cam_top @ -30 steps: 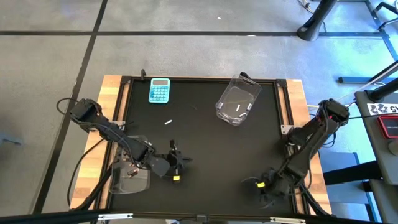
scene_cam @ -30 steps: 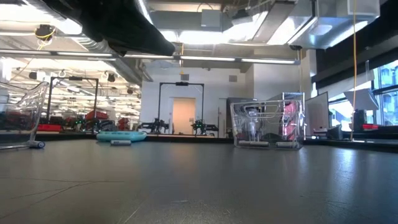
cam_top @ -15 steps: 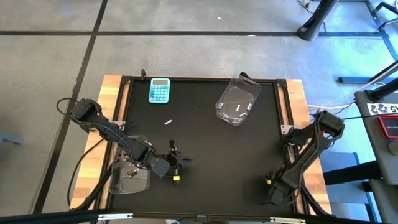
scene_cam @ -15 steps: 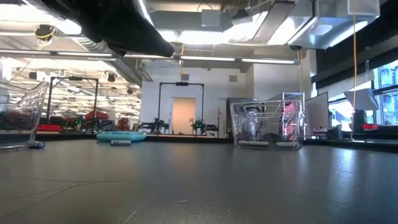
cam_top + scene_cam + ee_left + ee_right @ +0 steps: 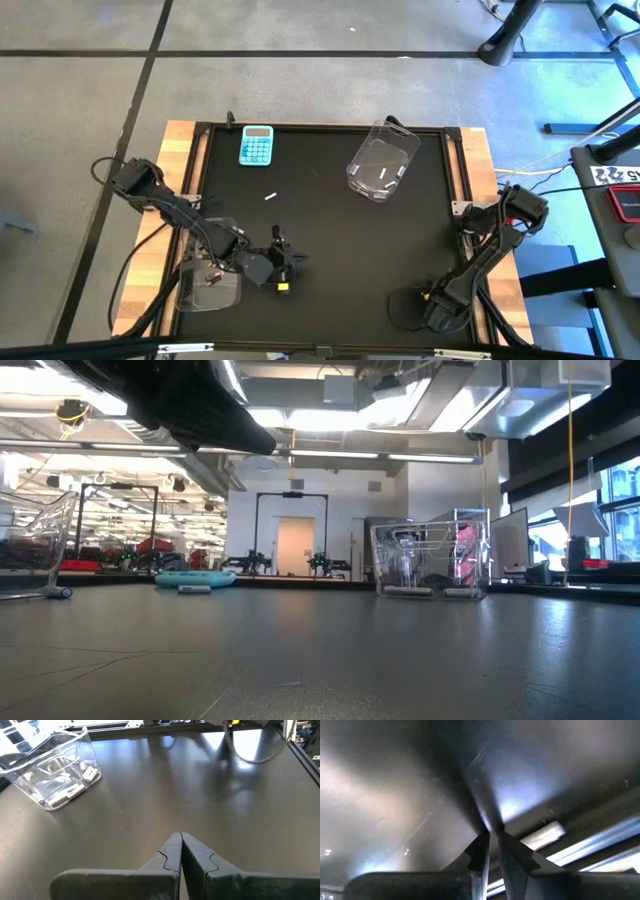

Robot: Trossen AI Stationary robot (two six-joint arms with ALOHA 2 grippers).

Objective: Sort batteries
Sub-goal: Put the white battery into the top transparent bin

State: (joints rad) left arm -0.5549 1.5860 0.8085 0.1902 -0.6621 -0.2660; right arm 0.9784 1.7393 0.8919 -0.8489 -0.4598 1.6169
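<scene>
High view: we note one pale, thin battery [image 5: 270,197] loose on the black mat [image 5: 330,250]; others lie in the far clear bin [image 5: 382,160].

Left wrist view: left gripper [image 5: 181,838] pinched shut, empty; bin batteries look white.

Right wrist view: right gripper [image 5: 491,834] fingers narrow, nearly touching, against the mat; surroundings indistinct.

Our left tool [image 5: 181,851] shut, hovering well above the mat near front; our right tool [image 5: 491,847] nearly shut, tips down at front right corner.
</scene>
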